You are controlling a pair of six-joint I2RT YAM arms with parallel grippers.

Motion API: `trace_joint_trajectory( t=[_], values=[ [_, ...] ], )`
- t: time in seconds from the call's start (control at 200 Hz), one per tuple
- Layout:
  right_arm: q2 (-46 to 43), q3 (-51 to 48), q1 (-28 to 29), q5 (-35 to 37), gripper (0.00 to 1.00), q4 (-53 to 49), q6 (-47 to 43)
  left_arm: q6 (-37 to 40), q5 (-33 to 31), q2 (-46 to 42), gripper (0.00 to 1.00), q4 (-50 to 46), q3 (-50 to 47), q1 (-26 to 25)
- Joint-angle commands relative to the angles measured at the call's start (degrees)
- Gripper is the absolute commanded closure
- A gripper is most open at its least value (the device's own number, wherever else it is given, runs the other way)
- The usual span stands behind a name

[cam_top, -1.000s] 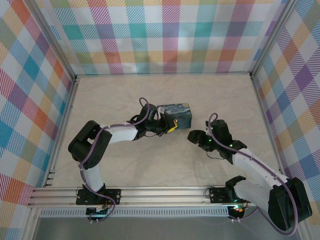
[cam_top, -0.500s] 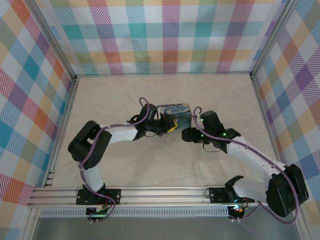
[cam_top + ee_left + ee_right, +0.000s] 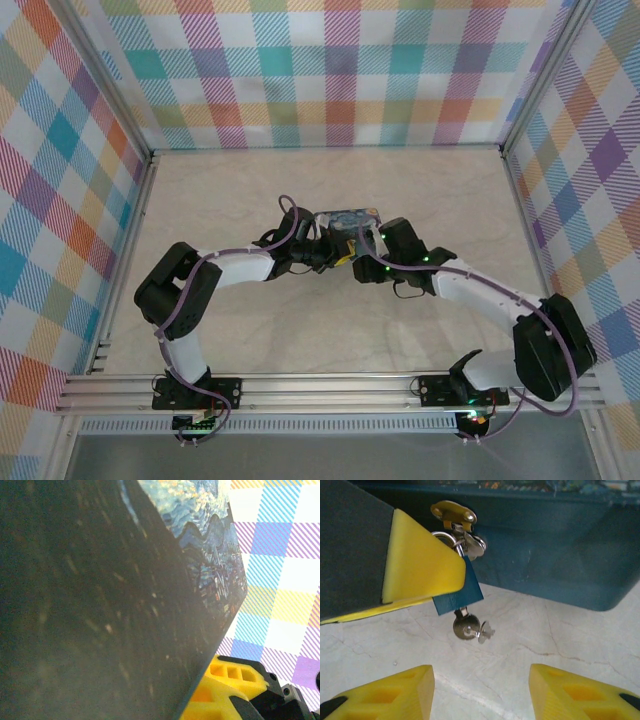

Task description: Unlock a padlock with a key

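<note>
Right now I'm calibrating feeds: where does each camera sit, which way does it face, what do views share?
Top external: above and behind the bases, looking down on the table; both arms show, left gripper and right gripper by the box.
Left wrist: against the box's dark side, facing the plaid wall; one yellow finger shows.
Right wrist: low over the table, facing the box front, padlock and key; its own fingers spread below.
Shared: all three see the box; right wrist also catches the left gripper's finger.
</note>
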Motion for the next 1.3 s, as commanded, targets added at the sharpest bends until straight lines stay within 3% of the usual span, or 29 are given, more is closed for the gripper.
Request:
trace_joint_trajectory(
  t=[0.0,0.31,0.69,0.745,0.855,1.085,1.3],
  values=[
    [2.0,3.1,0.5,0.4,0.50,3.2,-3.5,0.7,1.6,-1.9,1.00,0.8,1.3,-0.3],
    [5.5,5.7,0.6,0.7,0.56,3.3,-5.8,0.6,2.0,-2.0,0.99,0.5,2.1,-0.3],
    [7.8,6.5,1.3,0.6,0.55,3.2,-7.7,0.7,2.0,-2.3,1.00,0.3,2.2,-0.3],
    [7.8,6.5,1.3,0.8,0.61,3.3,-7.8,0.7,2.0,-2.3,0.99,0.3,2.2,-0.3],
    [8.1,6.7,1.4,1.0,0.64,3.2,-7.9,0.7,2.0,-2.4,0.99,0.3,2.2,-0.3],
    [8.8,6.7,1.5,0.3,0.99,2.9,-8.7,0.7,1.7,-2.5,1.00,0.3,1.8,-0.3],
    [8.4,5.0,1.8,-0.9,1.00,4.5,-8.0,1.3,1.2,-2.6,0.96,-0.5,1.4,-0.3]
  ],
)
